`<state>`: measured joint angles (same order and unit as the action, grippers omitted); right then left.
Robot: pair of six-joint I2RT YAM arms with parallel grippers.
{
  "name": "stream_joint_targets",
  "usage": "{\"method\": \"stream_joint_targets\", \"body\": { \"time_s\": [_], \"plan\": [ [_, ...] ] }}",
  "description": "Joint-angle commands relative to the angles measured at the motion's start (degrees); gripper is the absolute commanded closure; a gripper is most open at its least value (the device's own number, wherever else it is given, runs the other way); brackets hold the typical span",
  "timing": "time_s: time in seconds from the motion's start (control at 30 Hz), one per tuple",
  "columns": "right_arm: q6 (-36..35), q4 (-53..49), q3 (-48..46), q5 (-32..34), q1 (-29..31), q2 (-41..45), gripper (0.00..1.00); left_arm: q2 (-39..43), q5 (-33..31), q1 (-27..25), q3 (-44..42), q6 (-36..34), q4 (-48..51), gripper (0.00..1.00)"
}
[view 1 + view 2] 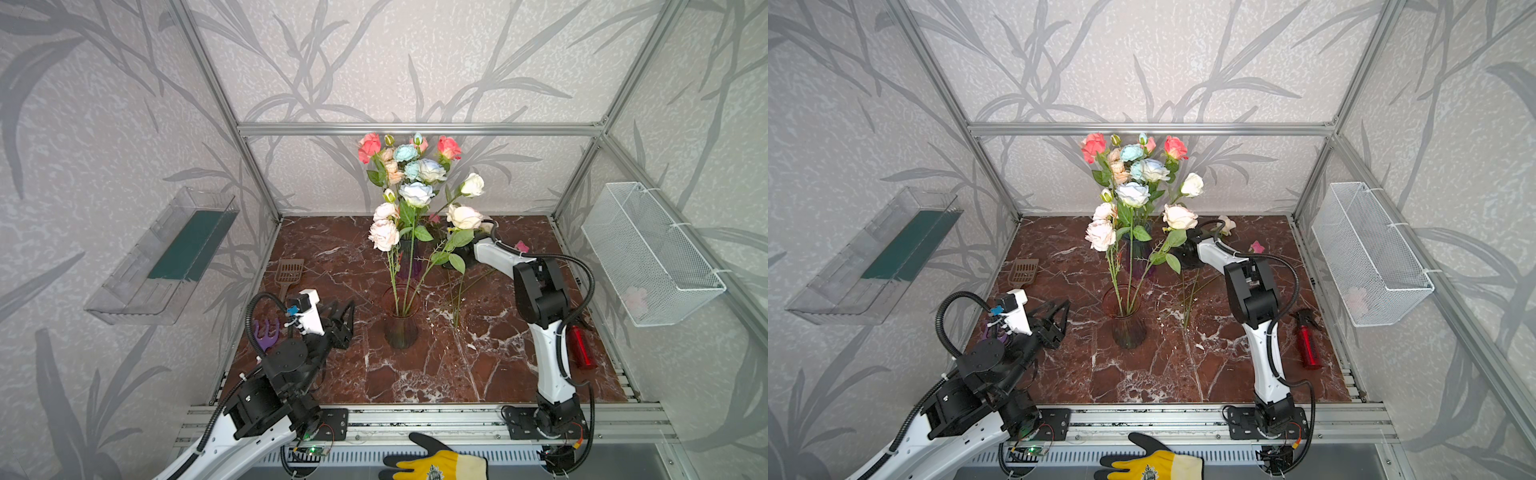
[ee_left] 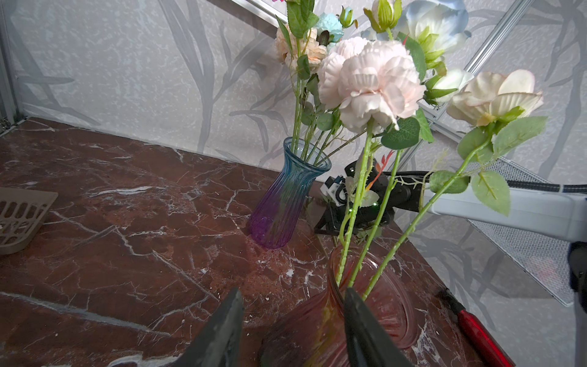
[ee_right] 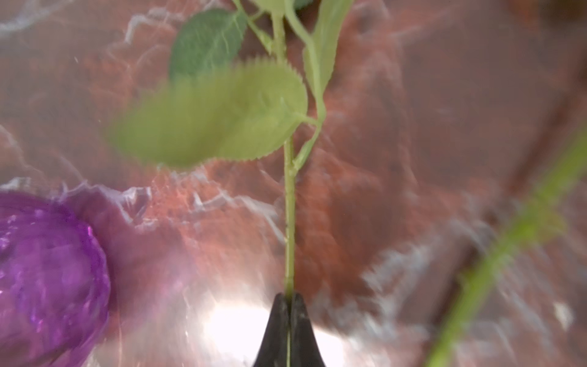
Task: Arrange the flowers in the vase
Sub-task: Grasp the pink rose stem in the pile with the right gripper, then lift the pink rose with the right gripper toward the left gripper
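Note:
A red glass vase [image 1: 401, 322] stands mid-table with three flowers [image 1: 384, 235] in it. Behind it a blue-to-purple vase [image 2: 286, 203] holds several more flowers [image 1: 409, 160]. My left gripper [image 2: 293, 292] is open, just left of the red vase [image 2: 374, 305] and apart from it in both top views [image 1: 1064, 318]. My right gripper [image 3: 289, 297] is shut on a thin green flower stem [image 3: 289, 222] low beside the purple vase [image 3: 47, 270]. In both top views leaves partly hide it [image 1: 1183, 255]. More stems [image 1: 457, 299] and a pink head [image 1: 521, 247] lie on the table.
A tan scoop [image 1: 289, 272] and a purple claw tool [image 1: 266, 332] lie at the left. A red spray bottle [image 1: 582, 349] lies at the right edge. A wire basket [image 1: 648, 253] hangs on the right wall, a clear bin [image 1: 166, 257] on the left. A glove rests at the front.

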<state>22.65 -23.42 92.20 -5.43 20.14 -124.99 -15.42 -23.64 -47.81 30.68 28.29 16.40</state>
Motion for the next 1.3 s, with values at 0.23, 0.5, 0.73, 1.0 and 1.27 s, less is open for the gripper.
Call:
{"method": "stream_joint_targets", "body": {
  "time_s": [0.23,0.5,0.73,1.0,1.27],
  "plan": [
    [10.4,23.6,-21.8,-5.9,-2.0,21.9,1.0,-0.5,5.4,0.2,5.0,-2.1,0.8,0.47],
    [15.4,36.3,-42.2,-5.4,-3.6,42.9,1.0,-5.7,26.7,0.3,3.1,-3.2,-13.3,0.5],
    [14.2,42.6,-57.8,-2.3,-3.7,67.6,1.0,-11.0,36.9,-0.1,3.6,-2.2,-21.2,0.5],
    [15.3,41.9,-64.4,-2.1,-3.6,90.9,1.0,-23.3,40.2,-2.1,8.2,-2.4,-25.8,0.51],
    [17.5,41.5,-65.0,-8.3,-2.7,99.6,1.0,-35.0,34.7,-11.4,13.6,-7.3,-29.7,0.46]
  ]
}}
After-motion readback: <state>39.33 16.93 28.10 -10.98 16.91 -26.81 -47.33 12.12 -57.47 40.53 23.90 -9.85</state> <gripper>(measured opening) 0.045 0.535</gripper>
